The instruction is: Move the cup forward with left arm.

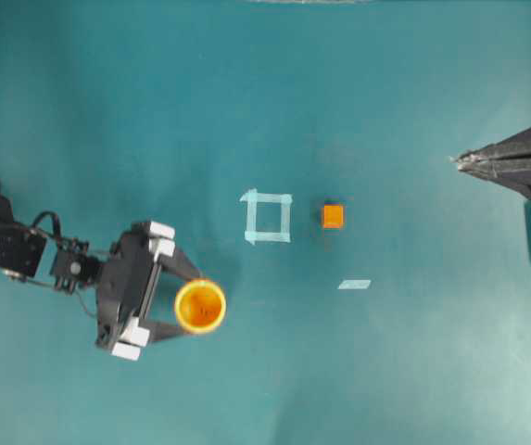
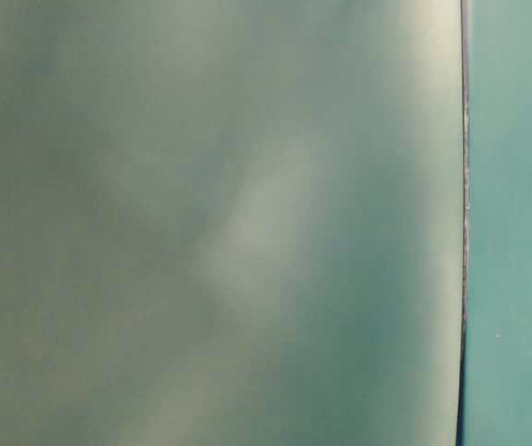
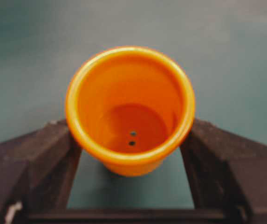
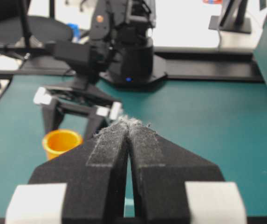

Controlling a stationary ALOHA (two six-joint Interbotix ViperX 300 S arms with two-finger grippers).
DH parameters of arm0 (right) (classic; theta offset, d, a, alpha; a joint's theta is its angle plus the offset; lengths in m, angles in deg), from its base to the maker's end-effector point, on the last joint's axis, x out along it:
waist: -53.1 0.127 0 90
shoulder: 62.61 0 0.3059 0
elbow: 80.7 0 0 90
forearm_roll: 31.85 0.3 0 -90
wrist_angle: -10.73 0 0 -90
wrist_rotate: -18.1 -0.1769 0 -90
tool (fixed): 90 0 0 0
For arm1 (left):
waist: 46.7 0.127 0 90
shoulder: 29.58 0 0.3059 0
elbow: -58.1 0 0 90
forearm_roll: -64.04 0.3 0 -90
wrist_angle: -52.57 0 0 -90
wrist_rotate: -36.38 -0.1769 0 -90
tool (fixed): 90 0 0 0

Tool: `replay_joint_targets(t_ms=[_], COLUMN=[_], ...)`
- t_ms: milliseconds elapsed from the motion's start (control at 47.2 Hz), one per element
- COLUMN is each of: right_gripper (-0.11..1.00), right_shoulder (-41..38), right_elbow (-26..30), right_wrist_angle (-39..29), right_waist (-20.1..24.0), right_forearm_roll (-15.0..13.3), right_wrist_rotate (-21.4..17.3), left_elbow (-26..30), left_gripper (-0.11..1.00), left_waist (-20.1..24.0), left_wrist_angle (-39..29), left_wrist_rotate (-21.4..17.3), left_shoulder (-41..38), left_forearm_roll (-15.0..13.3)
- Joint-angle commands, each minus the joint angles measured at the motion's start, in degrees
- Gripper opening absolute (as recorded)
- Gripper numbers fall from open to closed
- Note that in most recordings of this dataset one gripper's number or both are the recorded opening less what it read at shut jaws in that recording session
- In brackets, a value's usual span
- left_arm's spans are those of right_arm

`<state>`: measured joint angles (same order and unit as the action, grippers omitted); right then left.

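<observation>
Small orange cup (image 1: 199, 307) upright on the teal table (image 1: 385, 371), lower left of the overhead view, interior bare except for two small dark dots on its floor. Clasped between the spread fingers of the left gripper (image 1: 189, 303), one black finger (image 3: 54, 154) against each side of the cup wall in the left wrist view, rim standing above the fingers. Left arm (image 1: 24, 252) reaching in from the left edge, black cables looping at the wrist, white blocks on the gripper body. Off to the right of the cup, a square outlined in pale tape (image 1: 268, 217), and just beyond it a small orange cube (image 1: 333, 216), apart from the tape. Short loose strip of pale tape (image 1: 354, 285) lower right of the cube. Right gripper (image 1: 457, 161) at the far right edge, well apart from cup and cube, fingers pressed together to a point, nothing between them. Seen from the right wrist: cup (image 4: 61, 143) beside the left gripper (image 4: 75, 123), black arm base behind, an office chair and bright floor past the table's far edge. Table-level view blurred to a grey-green wash.
</observation>
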<state>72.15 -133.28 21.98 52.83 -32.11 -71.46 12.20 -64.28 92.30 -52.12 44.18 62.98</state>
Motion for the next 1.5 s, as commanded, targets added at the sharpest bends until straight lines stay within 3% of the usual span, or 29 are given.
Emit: replay_joint_targets(t_ms=[0, 657, 1483], right_gripper=[0.0, 0.0, 0.0], right_shoulder=[-0.2, 0.1, 0.1], right_elbow=[1.8, 1.9, 1.9], right_wrist_angle=[-0.2, -1.8, -1.8], right_waist=[-0.1, -0.1, -0.1], right_forearm_roll=[0.0, -0.1, -0.1], right_wrist_rotate=[-0.1, 0.0, 0.0], left_elbow=[2.0, 8.2, 9.0], left_gripper=[0.65, 0.65, 0.65], left_waist=[-2.4, -15.7, -17.8], left_wrist_angle=[-1.0, -5.6, -6.4], left_wrist_rotate=[-0.1, -0.1, -1.1], left_shoulder=[0.7, -2.4, -2.8], left_forearm_roll=[-0.1, -1.1, -1.1])
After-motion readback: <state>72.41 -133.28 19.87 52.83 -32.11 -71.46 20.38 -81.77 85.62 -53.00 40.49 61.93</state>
